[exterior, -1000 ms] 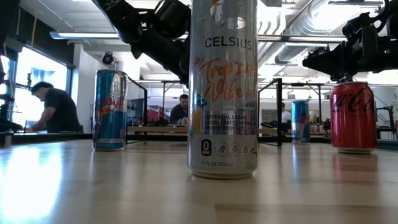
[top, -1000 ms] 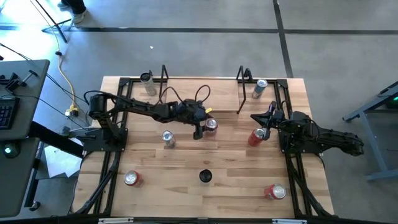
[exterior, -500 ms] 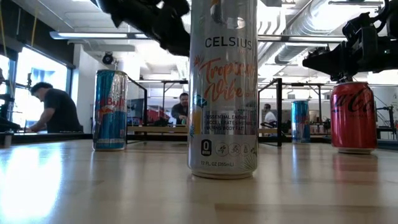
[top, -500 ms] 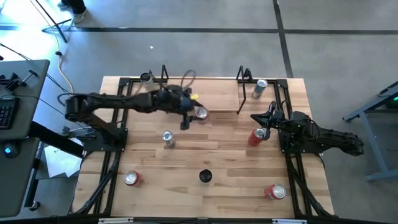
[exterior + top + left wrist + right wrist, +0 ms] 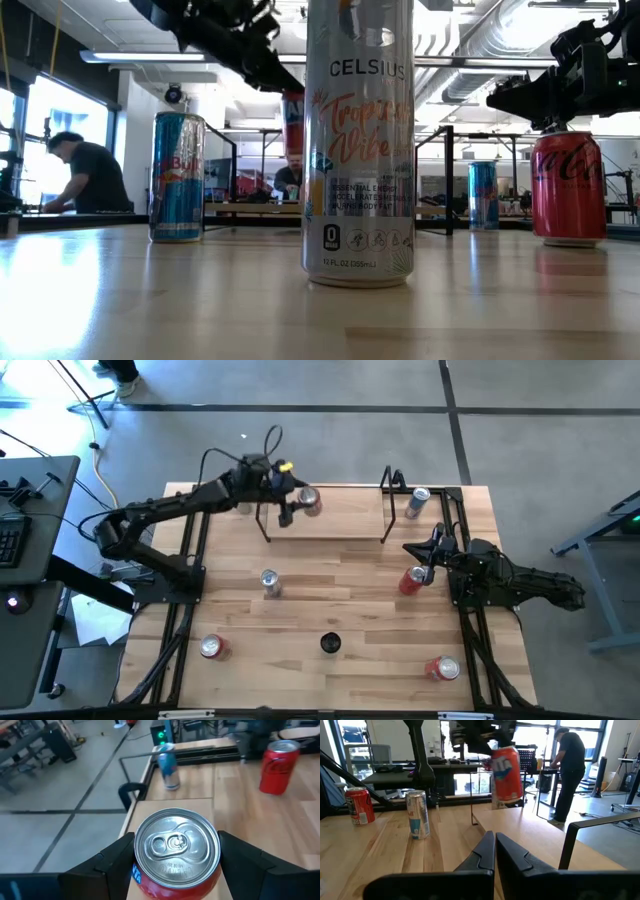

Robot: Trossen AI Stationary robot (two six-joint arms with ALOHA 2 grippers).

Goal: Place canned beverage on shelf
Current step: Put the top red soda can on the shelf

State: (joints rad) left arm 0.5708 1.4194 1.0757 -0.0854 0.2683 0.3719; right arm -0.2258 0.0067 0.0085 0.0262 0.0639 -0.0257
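Note:
My left gripper (image 5: pixel 300 503) is shut on a red can (image 5: pixel 309 501) over the left part of the shelf (image 5: pixel 340 520), a pale plank between two black rod frames at the table's far edge. The right wrist view shows the can (image 5: pixel 506 774) hanging above the plank (image 5: pixel 520 827). In the low view only a strip of the can (image 5: pixel 293 122) shows behind a tall can. My right gripper (image 5: pixel 432 550) is shut and empty at the table's right side, just beyond a red cola can (image 5: pixel 411 580). My left gripper pinches the red can's side wall just below the top rim (image 5: pixel 142 870) between its two fingers (image 5: pixel 117 860), one on each side. The fingers come about level from the table's left. The can is upright, its top up, lifted clear of the shelf plank.
A blue-and-silver can (image 5: pixel 417 500) stands just right of the shelf's right frame (image 5: pixel 388 505). A silver can (image 5: pixel 269 582), a red can (image 5: pixel 212 648), a tall can (image 5: pixel 330 644) and another red can (image 5: pixel 441 668) stand on the tabletop nearer the front.
My left gripper has carried the red can from the table's middle toward the far edge and a little left, rising, until it is over the shelf. The can has stayed upright in the hold. My right arm has kept still.

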